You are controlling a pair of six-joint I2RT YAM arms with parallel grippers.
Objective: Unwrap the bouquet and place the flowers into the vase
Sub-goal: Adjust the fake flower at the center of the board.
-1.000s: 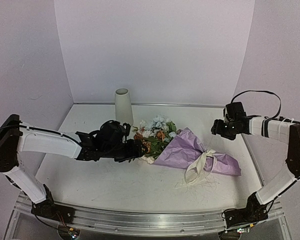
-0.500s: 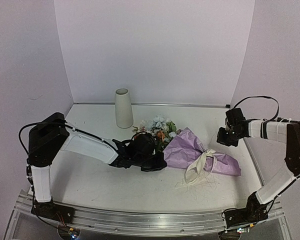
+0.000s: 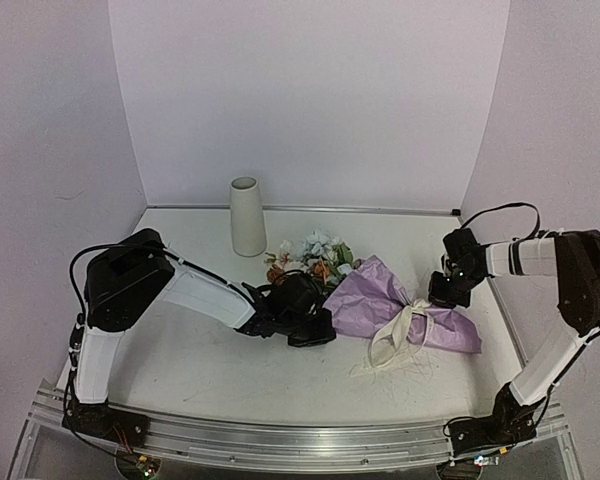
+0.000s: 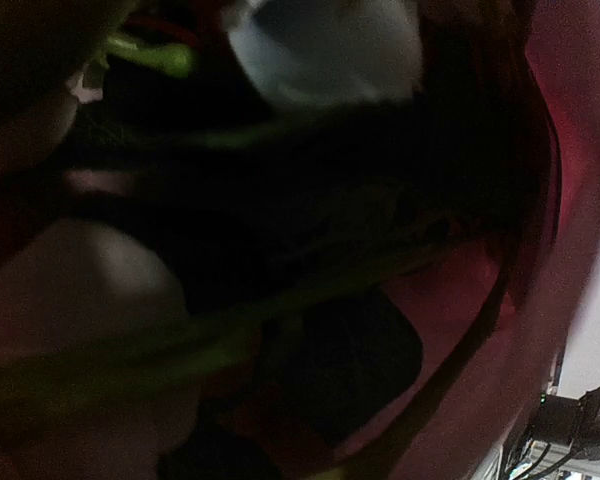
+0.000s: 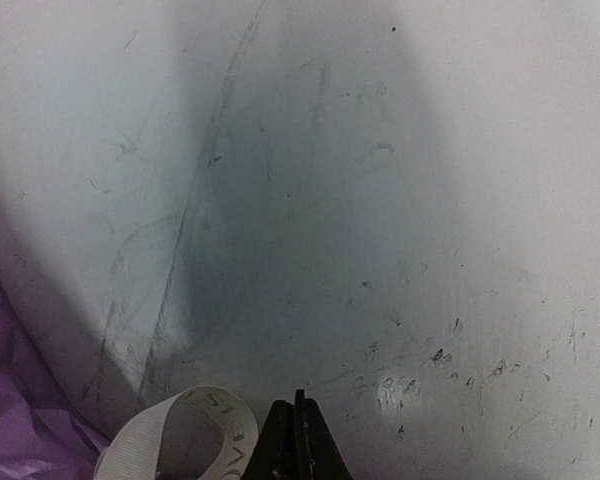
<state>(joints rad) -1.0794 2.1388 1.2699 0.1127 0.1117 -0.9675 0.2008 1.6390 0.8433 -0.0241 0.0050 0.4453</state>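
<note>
Left gripper [image 3: 314, 331] is low on the table [image 3: 180, 370], at the near edge of the flower heads, jaws clenched. Its wrist view is dark and blurred, showing mostly green stems, leaves, pale blooms and pink-lilac paper, so it is unclear whether a stem is pinched. The vase [image 3: 246, 215] stands upright at the back, off-white and tapered to its mouth. The bouquet [image 3: 380, 305] lies on its side mid-table, wrapped. The flowers [image 3: 315, 258], rust, pale blue and cream with green leaves, point left toward the vase. The lilac paper [image 3: 365, 300] forms a crinkled cone, and the cream ribbon bow [image 3: 400, 330] is tied. Right gripper [image 5: 298, 425] is clenched on nothing, just above the table, with a ribbon loop just beside it.
</note>
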